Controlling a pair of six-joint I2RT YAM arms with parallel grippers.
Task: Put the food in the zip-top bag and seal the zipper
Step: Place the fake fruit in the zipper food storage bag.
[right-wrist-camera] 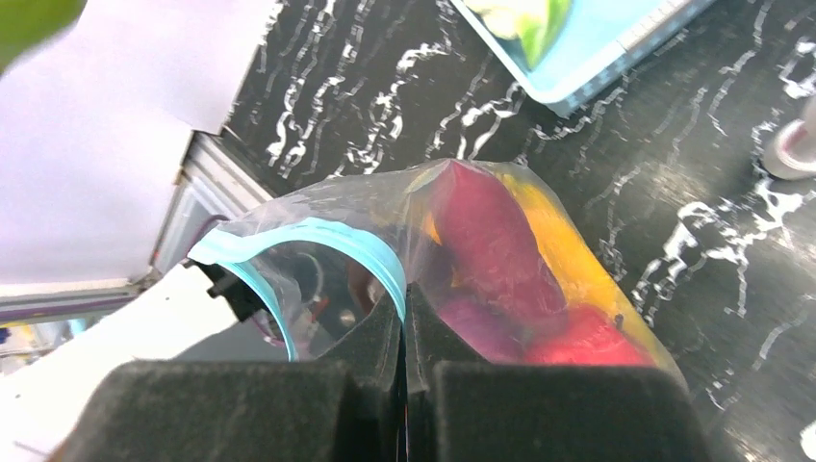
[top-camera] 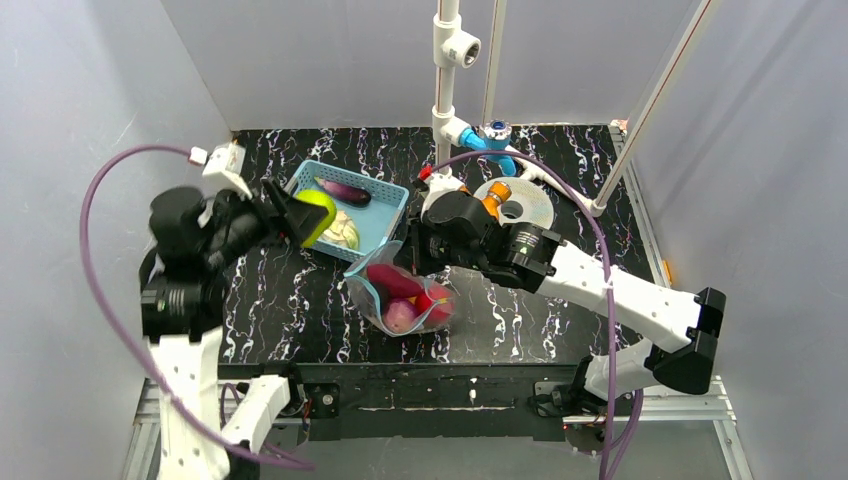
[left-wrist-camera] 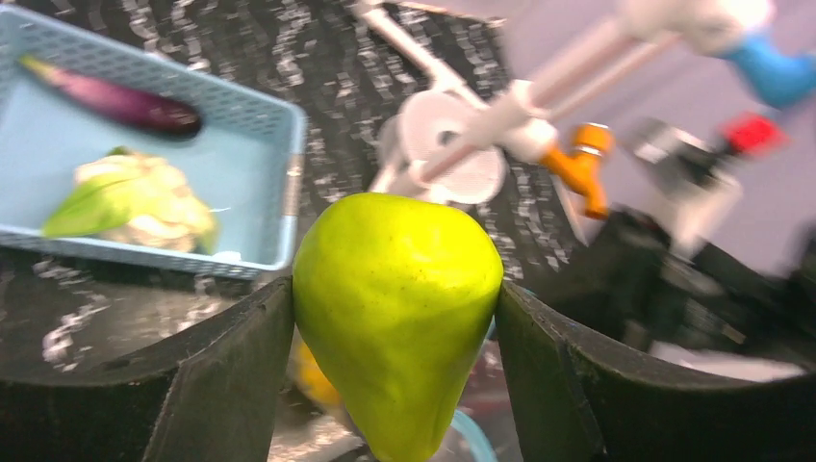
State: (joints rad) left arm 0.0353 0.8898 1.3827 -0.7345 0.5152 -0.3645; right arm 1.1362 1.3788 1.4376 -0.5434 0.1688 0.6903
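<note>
Left gripper [left-wrist-camera: 395,298] clamps a green pear [left-wrist-camera: 399,337]; right gripper [right-wrist-camera: 405,327] is pinched on the zipper [right-wrist-camera: 327,234], holding the bag [right-wrist-camera: 539,260] open just ahead; several foods lie inside; eggplant [left-wrist-camera: 120,102] and cabbage [left-wrist-camera: 135,197] wait in the basket [left-wrist-camera: 289,192] beyond the pear; sealing remains.

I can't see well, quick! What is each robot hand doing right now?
Left gripper: closed, holding the green fruit.
Right gripper: closed, pinching the zip-top bag at its mouth edge.
</note>
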